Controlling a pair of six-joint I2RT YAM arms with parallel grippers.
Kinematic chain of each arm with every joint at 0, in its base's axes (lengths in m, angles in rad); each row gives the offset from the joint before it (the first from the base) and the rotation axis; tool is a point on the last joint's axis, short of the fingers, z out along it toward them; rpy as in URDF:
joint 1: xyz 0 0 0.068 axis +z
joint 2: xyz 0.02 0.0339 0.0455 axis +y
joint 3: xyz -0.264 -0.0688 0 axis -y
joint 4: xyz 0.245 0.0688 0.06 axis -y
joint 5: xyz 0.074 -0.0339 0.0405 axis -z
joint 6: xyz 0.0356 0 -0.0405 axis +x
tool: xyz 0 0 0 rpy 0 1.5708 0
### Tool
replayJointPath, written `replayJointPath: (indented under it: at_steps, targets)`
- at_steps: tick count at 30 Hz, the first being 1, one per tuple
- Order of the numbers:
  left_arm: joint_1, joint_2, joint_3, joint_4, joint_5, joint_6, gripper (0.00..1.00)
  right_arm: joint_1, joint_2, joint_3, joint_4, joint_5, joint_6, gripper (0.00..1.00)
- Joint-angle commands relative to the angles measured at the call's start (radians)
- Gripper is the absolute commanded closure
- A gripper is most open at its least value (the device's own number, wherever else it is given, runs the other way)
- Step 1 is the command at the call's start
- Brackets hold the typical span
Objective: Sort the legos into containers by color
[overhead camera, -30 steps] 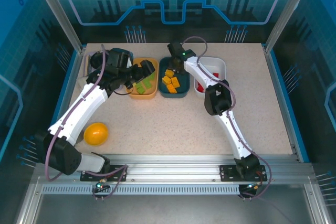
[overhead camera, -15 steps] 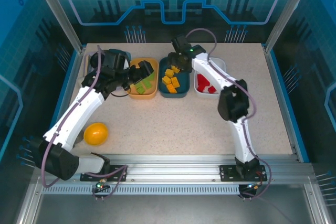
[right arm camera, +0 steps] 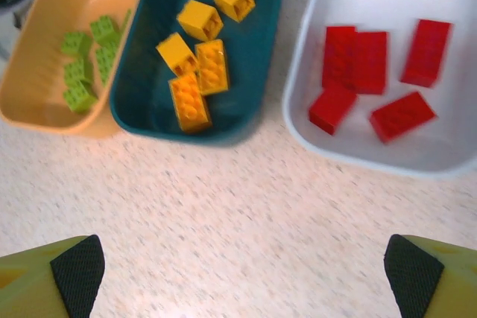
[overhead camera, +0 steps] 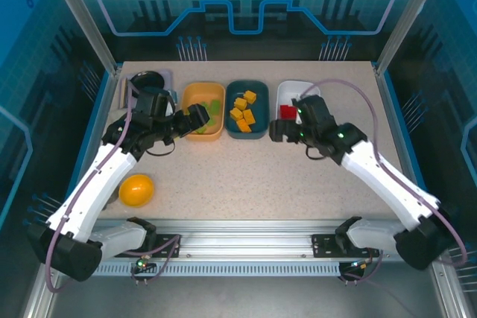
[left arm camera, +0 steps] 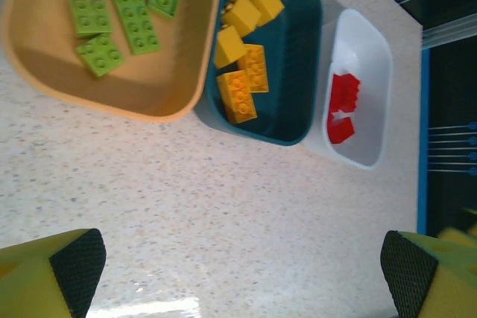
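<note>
Three containers stand in a row at the back: a yellow-orange tray point(overhead camera: 203, 133) holding green legos point(left arm camera: 119, 9), a dark teal tray point(overhead camera: 247, 133) holding orange-yellow legos point(right arm camera: 197, 65), and a white tray point(overhead camera: 309, 88) holding red legos point(right arm camera: 373, 72). My left gripper point(overhead camera: 195, 117) hovers at the yellow-orange tray's near-left edge, open and empty. In front of the gap between the teal and white trays, my right gripper point(overhead camera: 276, 130) is open and empty too. Both wrist views look down on bare table between wide-apart fingertips point(left arm camera: 78, 266) point(right arm camera: 74, 269).
A glossy yellow dome-shaped bowl point(overhead camera: 136, 190) sits near the left front, beside the left arm. A round black dish point(overhead camera: 147, 80) stands at the back left corner. A metal rail point(overhead camera: 238, 247) runs along the near edge.
The right arm has swung back from above the teal tray to the near right and its jaws have widened. The left gripper has drawn back a little from the yellow-orange tray.
</note>
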Motion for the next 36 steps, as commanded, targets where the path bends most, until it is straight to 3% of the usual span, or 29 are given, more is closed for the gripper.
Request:
replayJointPath:
  at_steps: [1, 2, 4, 9, 13, 16, 18, 24, 32, 33, 36]
  targets:
    - [0.003, -0.050, -0.032, -0.081, -0.185, 0.056, 0.01, -0.017, -0.111, -0.033, -0.124, 0.245, 0.003, 0.00]
    - [0.001, -0.054, -0.035, -0.114, -0.289, 0.046, 0.01, -0.042, -0.133, -0.062, -0.128, 0.293, 0.002, 0.00]
    - [-0.002, -0.063, -0.069, -0.125, -0.468, 0.041, 0.01, -0.142, -0.199, -0.181, 0.009, 0.220, -0.122, 0.00]
    - [0.002, -0.165, -0.401, 0.244, -0.719, 0.262, 0.01, -0.268, -0.347, -0.535, 0.409, 0.292, -0.278, 0.00]
    - [0.043, -0.168, -0.489, 0.321, -0.753, 0.391, 0.01, -0.332, -0.282, -0.601, 0.541, 0.254, -0.371, 0.00]
    - [0.112, -0.171, -0.593, 0.489, -0.688, 0.449, 0.01, -0.392, -0.188, -0.626, 0.645, 0.170, -0.385, 0.00]
    - [0.160, -0.137, -0.675, 0.679, -0.598, 0.515, 0.01, -0.410, -0.122, -0.664, 0.805, 0.127, -0.409, 0.00]
    - [0.237, 0.130, -0.694, 0.980, -0.500, 0.549, 0.01, -0.468, 0.105, -0.666, 1.102, -0.013, -0.450, 0.00]
    - [0.297, 0.382, -0.586, 1.213, -0.340, 0.629, 0.01, -0.523, 0.311, -0.654, 1.359, -0.158, -0.473, 0.00]
    - [0.300, 0.382, -0.581, 1.190, -0.333, 0.626, 0.01, -0.521, 0.328, -0.679, 1.417, -0.171, -0.479, 0.00]
    - [0.299, 0.350, -0.685, 1.339, -0.287, 0.650, 0.01, -0.522, 0.332, -0.702, 1.460, -0.161, -0.477, 0.00]
